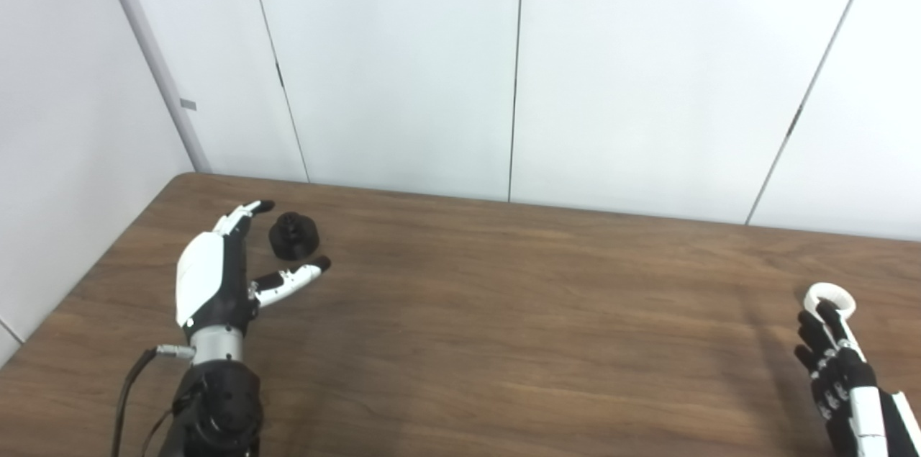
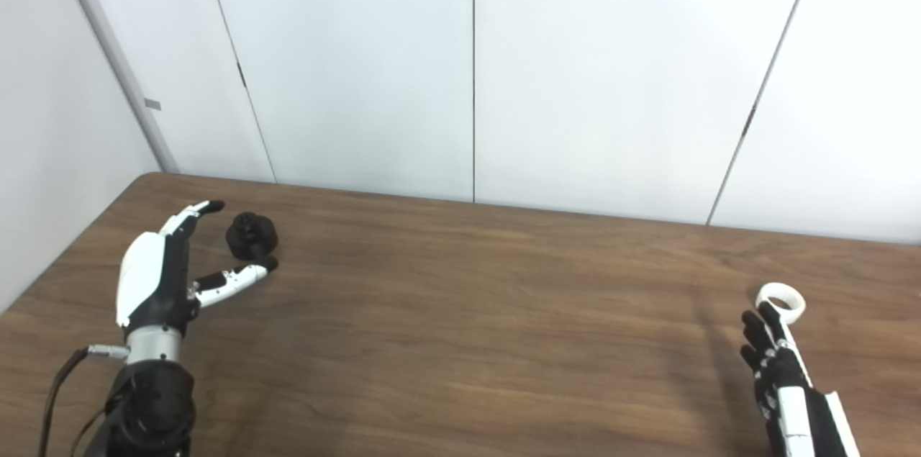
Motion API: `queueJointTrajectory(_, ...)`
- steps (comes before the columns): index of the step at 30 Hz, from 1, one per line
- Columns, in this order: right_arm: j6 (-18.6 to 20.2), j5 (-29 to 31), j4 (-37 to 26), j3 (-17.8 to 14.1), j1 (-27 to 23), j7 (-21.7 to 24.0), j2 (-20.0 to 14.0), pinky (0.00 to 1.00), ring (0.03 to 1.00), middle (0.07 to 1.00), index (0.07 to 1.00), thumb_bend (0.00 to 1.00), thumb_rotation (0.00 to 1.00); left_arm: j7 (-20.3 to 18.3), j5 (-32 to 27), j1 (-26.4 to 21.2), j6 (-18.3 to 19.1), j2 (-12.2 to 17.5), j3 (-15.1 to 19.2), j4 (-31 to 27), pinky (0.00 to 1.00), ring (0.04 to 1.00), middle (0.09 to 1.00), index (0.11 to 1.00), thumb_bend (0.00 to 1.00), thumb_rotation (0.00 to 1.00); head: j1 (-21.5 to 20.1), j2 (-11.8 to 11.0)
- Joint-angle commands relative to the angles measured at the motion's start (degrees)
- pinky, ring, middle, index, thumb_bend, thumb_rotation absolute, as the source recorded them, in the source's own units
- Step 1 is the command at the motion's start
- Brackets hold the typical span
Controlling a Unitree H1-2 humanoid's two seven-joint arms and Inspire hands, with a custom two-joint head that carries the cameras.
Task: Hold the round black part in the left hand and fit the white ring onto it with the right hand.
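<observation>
Head cameras, side by side, overlooking table (image 1: 504,313)

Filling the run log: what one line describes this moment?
left hand: open beside black part | right hand: open, fingertips at white ring | both parts on table

On the wooden tabletop (image 1: 504,313), a round black plastic part (image 1: 293,235) sits near the far-left corner, between the outstretched fingers and thumb of the robot's left hand (image 1: 216,277), which comes in from the near-left edge. Well apart, by the right edge, a small white plastic ring (image 1: 829,297) lies at the fingertips of the right hand (image 1: 835,363), whose arm enters from the near-right corner.
</observation>
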Motion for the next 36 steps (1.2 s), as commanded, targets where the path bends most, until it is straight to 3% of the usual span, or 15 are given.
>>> queueJointTrajectory(1,-0.76,0.16,2.6,0.24,2.31,0.17,0.46,0.97,0.976,0.955,0.965,0.62,0.96,1.71,-0.45,-2.91,-0.78,1.54,0.6,0.55,0.88,0.949,0.909,0.834,0.89,0.29,-0.01,0.09)
queueJointTrajectory(7,-0.61,0.33,2.27,0.32,2.35,0.16,0.66,0.98,0.972,0.955,0.964,0.63,0.95,1.53,0.21,-6.73,1.64,3.7,0.21,5.95,0.89,0.968,0.926,0.853,0.89,0.3,0.32,0.35)
queueJointTrajectory(16,-0.32,-0.02,1.59,0.47,2.5,-0.05,0.77,0.97,0.969,0.957,0.965,0.63,0.95,2.35,0.33,-12.23,1.53,7.81,-2.17,15.65,0.97,0.973,0.916,0.845,0.93,0.3,-0.06,0.56)
queueJointTrajectory(26,0.42,-0.3,0.89,0.41,2.63,-0.44,0.86,0.97,0.967,0.952,0.963,0.65,0.94,-1.49,4.23,-17.55,5.92,13.78,-10.61,23.8,1.0,0.999,0.946,0.856,0.95,0.37,-0.16,0.65)
queueJointTrajectory(36,0.19,-0.41,0.71,0.43,2.71,-0.28,0.96,0.98,0.965,0.949,0.961,0.62,0.95,-3.52,3.0,-20.11,8.41,15.07,-12.4,28.07,1.0,1.0,0.953,0.854,0.93,0.37,-0.33,0.6)
